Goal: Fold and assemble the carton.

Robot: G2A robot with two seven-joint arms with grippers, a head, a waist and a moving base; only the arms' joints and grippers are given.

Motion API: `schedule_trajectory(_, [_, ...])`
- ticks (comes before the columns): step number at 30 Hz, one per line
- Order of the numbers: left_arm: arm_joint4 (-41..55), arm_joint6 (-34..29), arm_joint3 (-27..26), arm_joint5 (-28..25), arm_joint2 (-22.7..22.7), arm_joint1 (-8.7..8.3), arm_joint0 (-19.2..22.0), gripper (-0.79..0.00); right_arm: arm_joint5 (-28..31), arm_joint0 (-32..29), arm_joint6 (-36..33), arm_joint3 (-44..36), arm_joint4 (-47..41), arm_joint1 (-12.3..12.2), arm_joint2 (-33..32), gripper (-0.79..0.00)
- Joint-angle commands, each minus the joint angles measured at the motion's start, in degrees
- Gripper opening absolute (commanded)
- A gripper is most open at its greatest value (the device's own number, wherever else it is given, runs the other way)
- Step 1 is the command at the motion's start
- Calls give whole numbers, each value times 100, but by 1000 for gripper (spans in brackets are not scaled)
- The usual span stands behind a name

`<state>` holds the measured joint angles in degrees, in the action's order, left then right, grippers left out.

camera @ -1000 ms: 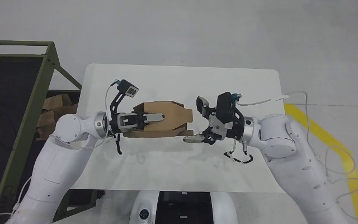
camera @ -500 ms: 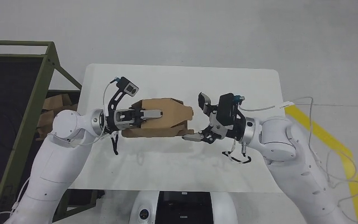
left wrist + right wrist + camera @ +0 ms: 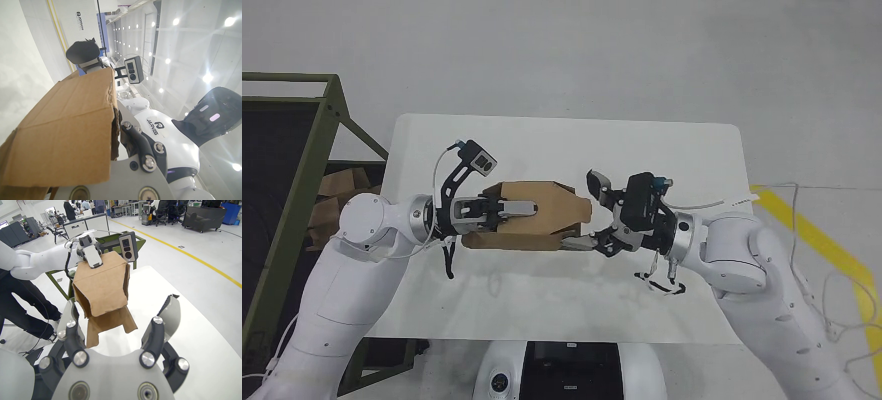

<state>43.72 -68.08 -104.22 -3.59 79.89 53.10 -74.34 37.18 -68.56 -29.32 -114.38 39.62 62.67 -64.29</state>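
Since the earlier frame, we saw the right gripper (image 3: 587, 212) close in on the carton (image 3: 542, 200), and its fingers were spread wide on either side of the open end. Our left gripper (image 3: 510, 210) was clamped on the carton's top panel at the opposite end, holding it on its side over the white table (image 3: 682, 150).

The carton (image 3: 542, 205) is held over the middle of the tabletop (image 3: 662, 150), lengthwise between both arms. Its left end is clamped by the left gripper (image 3: 520, 209). The right gripper (image 3: 589, 212) is set at its right end, fingers (image 3: 594, 181) spread either side of it. A rack (image 3: 334, 100) is placed beyond the tabletop's left edge.
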Motion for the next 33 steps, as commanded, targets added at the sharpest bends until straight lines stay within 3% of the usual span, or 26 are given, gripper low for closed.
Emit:
schedule_trajectory(1, [8,-8,3,-3,-1,3,-1,-785,2,-12,25,-8,19,-3,-6,-132])
schedule_trajectory(9, [10,-25,-5,-32,12,14,-16,-785,5,-73,103,-38,84,-19,-41,-169])
schedule_trajectory(14, [7,-19,-10,-56,22,21,-20,-785,28,-85,119,-28,75,-26,-33,-265])
schedule_trajectory(18, [-3,-28,-17,-51,22,25,-23,-785,19,-88,180,-33,92,-29,-47,-259])
schedule_trajectory(26, [-51,-34,-8,-62,12,35,-27,-785,80,-111,250,-58,85,-39,-46,-317])
schedule_trajectory(33, [-73,-33,-3,-63,15,42,-31,-785,70,-200,494,-154,194,-49,-140,-409])
